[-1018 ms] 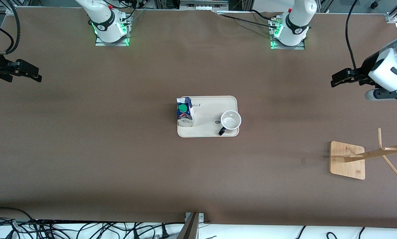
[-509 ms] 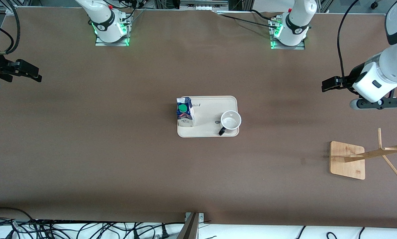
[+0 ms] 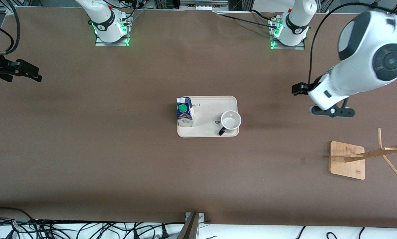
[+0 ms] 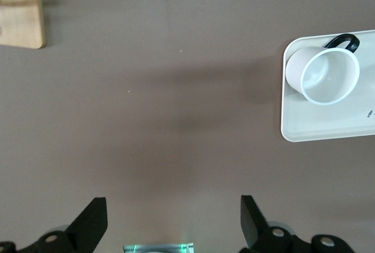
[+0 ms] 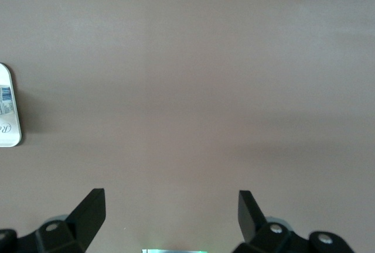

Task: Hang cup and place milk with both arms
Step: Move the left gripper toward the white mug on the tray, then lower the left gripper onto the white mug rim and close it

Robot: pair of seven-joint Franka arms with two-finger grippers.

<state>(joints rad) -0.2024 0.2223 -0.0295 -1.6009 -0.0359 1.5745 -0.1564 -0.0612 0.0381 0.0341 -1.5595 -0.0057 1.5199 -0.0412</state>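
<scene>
I see cup [image 3: 231, 121] upright on tray [image 3: 211, 132], handle at 7 o'clock | milk [image 3: 184, 112] upright, at 9 o'clock of cup | left gripper [image 4: 171, 221] over bare table between tray and rack [image 3: 347, 160] — jaws apart, empty | right gripper [image 5: 170, 218] waits at its table end — jaws apart

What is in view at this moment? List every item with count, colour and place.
tray: one, cream, mid-table.
milk carton: one, blue top, green cap, upright on the tray at the right arm's end.
cup: one, white, black handle, upright on the tray at the left arm's end.
wooden rack: one, light wood, toward the left arm's end, nearer the camera than the tray.
left gripper: open, over bare table.
right gripper: open, waiting over the table's edge.
</scene>
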